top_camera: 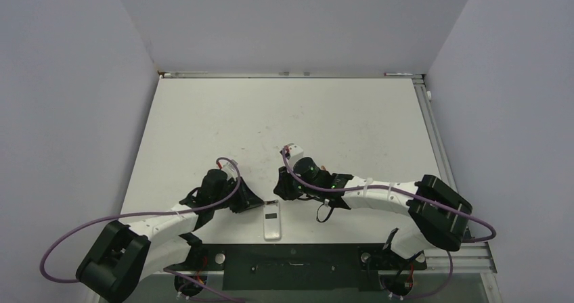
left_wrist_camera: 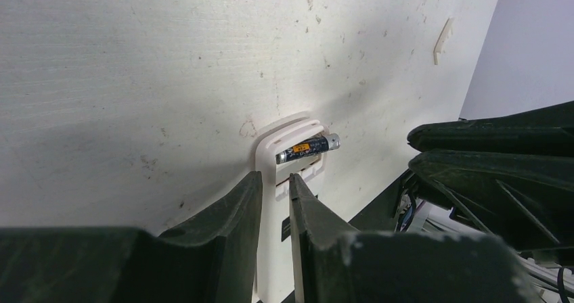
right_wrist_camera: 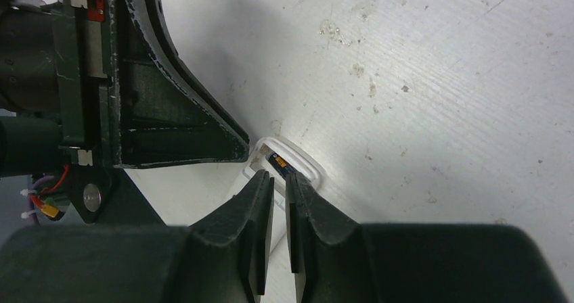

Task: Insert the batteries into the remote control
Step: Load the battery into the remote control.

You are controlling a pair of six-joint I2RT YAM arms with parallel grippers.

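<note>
Slim dark cylindrical battery (left_wrist_camera: pixel 308 148) crosswise on white plastic remote (left_wrist_camera: pixel 269 147), just beyond left fingers (left_wrist_camera: pixel 237 208), slightly parted, empty; right fingers (right_wrist_camera: pixel 254 208) slightly open, empty.

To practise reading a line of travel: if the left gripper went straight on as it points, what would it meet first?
Probably the remote control, lying directly ahead of the left gripper; the battery sits crosswise just beyond. Height is unclear, so it might pass above.
</note>
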